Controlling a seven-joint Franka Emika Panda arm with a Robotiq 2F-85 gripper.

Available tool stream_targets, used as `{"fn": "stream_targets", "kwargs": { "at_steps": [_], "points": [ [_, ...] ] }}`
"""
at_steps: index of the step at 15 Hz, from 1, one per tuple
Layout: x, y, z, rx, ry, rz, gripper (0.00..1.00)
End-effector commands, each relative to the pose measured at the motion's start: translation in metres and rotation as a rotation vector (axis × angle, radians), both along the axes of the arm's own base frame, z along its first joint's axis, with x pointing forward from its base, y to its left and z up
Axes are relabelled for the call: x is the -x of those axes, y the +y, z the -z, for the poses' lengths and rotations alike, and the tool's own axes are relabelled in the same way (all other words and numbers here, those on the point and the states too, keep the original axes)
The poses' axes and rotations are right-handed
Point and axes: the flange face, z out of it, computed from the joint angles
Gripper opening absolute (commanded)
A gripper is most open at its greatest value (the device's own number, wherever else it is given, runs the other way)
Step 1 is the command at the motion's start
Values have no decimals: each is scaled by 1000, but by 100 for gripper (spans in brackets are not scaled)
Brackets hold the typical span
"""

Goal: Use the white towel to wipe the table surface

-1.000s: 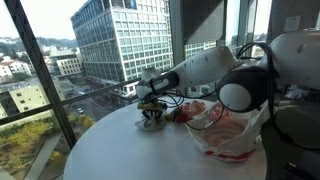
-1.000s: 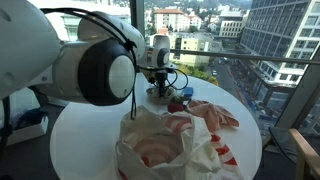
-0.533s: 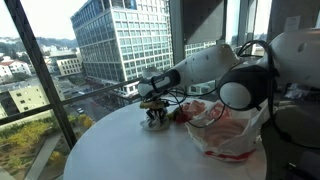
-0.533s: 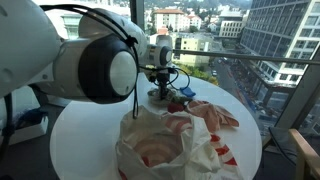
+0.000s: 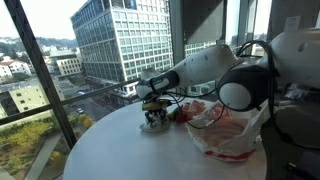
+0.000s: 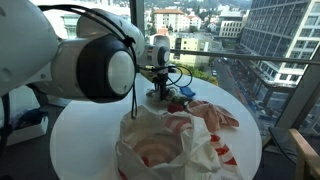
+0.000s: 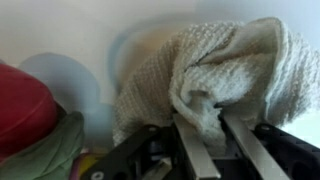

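Round white desk (image 5: 110, 150) by windows: one claw (image 5: 152, 118) opening on one white towel (image 7: 210, 70) near desk's window edge; one plastic bag (image 6: 160, 150), one red cloth (image 6: 215, 115) close by

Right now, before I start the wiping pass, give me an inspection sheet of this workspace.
Surface: table, round and white.
Job's things: white towel, bunched up on the table under the gripper.
Clutter: white plastic bag; reddish cloth; red object beside the towel.
Grippers: gripper pointing down at the table, fingers opening around a fold of the towel.
Cables: black cable looping at the wrist.
Surroundings: windows close behind the table; high-rise outside.
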Motion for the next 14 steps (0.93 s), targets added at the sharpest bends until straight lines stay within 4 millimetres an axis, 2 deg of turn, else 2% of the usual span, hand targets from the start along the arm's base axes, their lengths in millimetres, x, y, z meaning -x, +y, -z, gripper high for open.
{"fn": "stream_targets", "kwargs": {
  "at_steps": [1, 2, 6, 7, 10, 14],
  "points": [
    [30, 12, 65, 49, 160, -46, 57],
    [39, 15, 78, 59, 198, -49, 64],
    [38, 29, 40, 58, 194, -61, 95],
    [39, 32, 31, 60, 183, -58, 99],
    [42, 42, 2, 46, 148, -62, 100],
    [41, 50, -47, 29, 16, -45, 100]
  ]
}}
